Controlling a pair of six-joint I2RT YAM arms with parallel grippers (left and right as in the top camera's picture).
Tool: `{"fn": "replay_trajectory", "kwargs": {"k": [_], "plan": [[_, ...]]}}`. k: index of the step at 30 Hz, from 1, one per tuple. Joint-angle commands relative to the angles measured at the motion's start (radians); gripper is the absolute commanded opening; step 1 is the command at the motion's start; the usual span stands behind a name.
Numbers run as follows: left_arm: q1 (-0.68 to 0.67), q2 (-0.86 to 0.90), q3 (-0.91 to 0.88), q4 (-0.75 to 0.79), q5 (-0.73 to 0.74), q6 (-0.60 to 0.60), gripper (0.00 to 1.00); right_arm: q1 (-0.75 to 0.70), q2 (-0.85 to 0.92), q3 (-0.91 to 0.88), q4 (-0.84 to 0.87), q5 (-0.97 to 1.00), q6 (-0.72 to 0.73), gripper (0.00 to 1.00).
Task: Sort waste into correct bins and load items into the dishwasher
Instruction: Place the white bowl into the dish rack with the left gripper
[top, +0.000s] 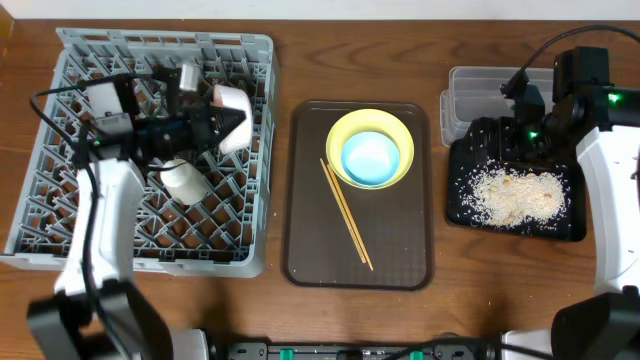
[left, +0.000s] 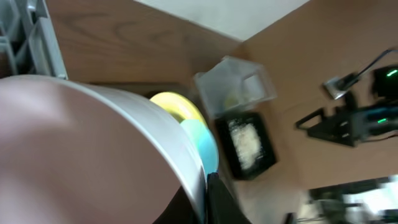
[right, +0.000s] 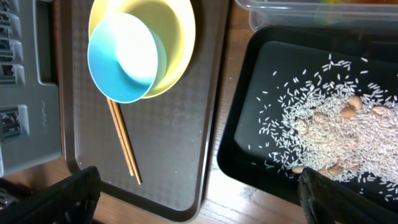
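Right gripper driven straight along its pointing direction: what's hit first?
Likely the left rim of the shallow glossy black rectangular tray, or the wooden table strip beside it; depth is unclear.

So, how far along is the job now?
Done: the crumbs lie in the black tray and the cup sits in the rack. In hand: the left jaws hold the white bowl over the rack; the right jaws are open above the black tray. Left: the yellow bowl, blue bowl and chopsticks are on the brown tray, not yet racked.
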Motion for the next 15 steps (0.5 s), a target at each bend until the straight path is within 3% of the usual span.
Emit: {"fn": "replay_trajectory", "kwargs": {"k": [1, 6, 15], "plan": [[0.050, 0.094, 0.019, 0.075, 0.241, -0.072, 0.08, -0.003, -0.021, 0.014, -0.002, -0.011, -0.002, 0.99], [0.094, 0.210, 0.019, 0.205, 0.302, -0.193, 0.08, -0.003, -0.021, 0.014, -0.002, -0.011, -0.002, 0.99], [0.183, 0.311, 0.019, 0.209, 0.296, -0.193, 0.09, -0.003, -0.021, 0.014, -0.003, -0.011, -0.002, 0.99]]}}
